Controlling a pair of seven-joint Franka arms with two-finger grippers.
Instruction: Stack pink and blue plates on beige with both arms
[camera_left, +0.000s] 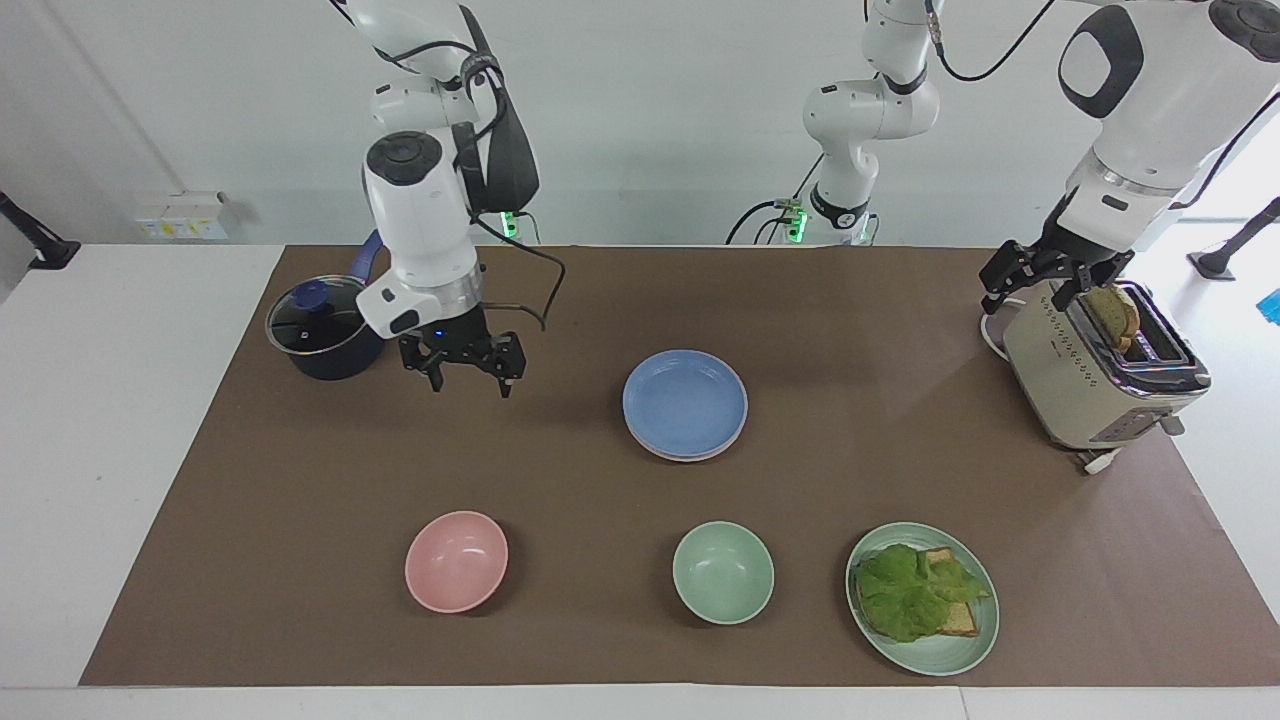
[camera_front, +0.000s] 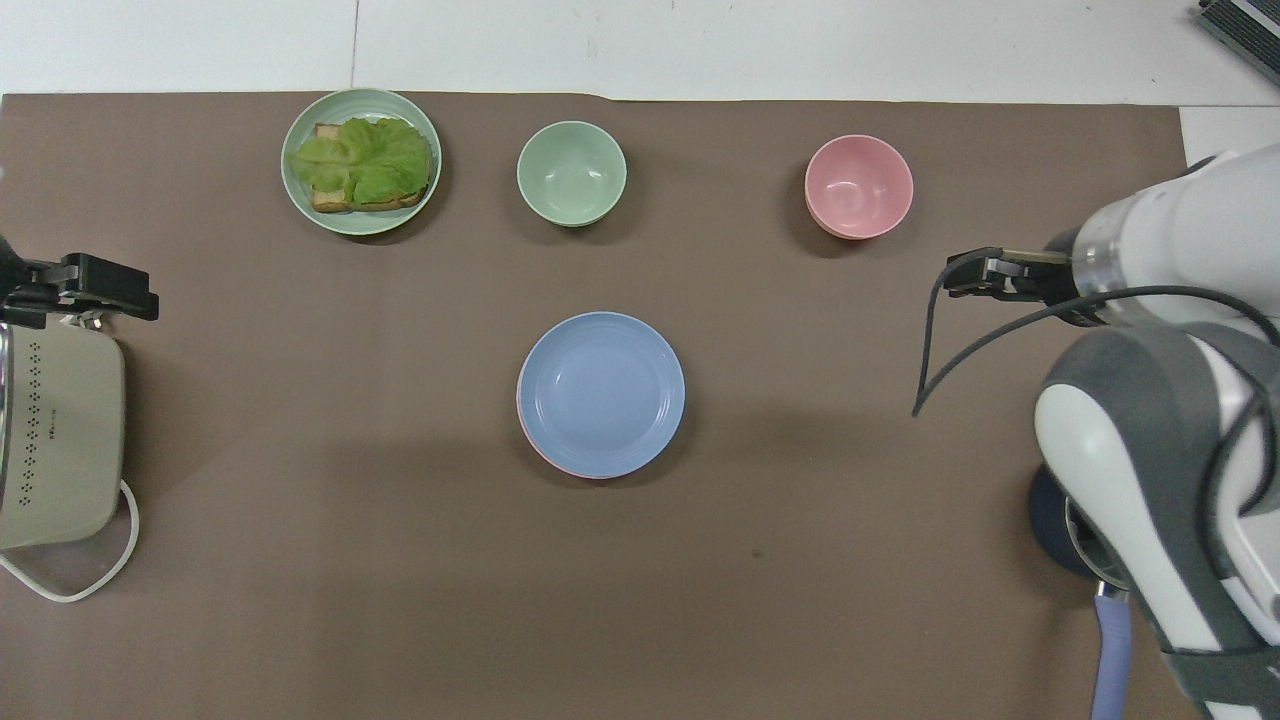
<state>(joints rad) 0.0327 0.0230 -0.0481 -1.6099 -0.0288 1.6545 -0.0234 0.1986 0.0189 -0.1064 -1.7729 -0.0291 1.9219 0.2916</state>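
Note:
The blue plate (camera_left: 685, 403) (camera_front: 601, 393) lies flat in the middle of the mat on top of the pink plate (camera_left: 690, 459), of which only a thin rim shows. No beige plate shows; anything under the stack is hidden. My right gripper (camera_left: 470, 378) hangs open and empty above the mat, beside the pot and well clear of the stack, toward the right arm's end. In the overhead view its fingers jut out from the arm. My left gripper (camera_left: 1040, 290) (camera_front: 90, 290) waits open over the toaster, holding nothing.
A dark pot with a glass lid (camera_left: 325, 328) stands near the right arm's base. A pink bowl (camera_left: 456, 560), a green bowl (camera_left: 723, 572) and a green plate (camera_left: 940, 660) with lettuce and bread line the edge farthest from the robots. A toaster (camera_left: 1090, 385) holds a bread slice (camera_left: 1115, 312).

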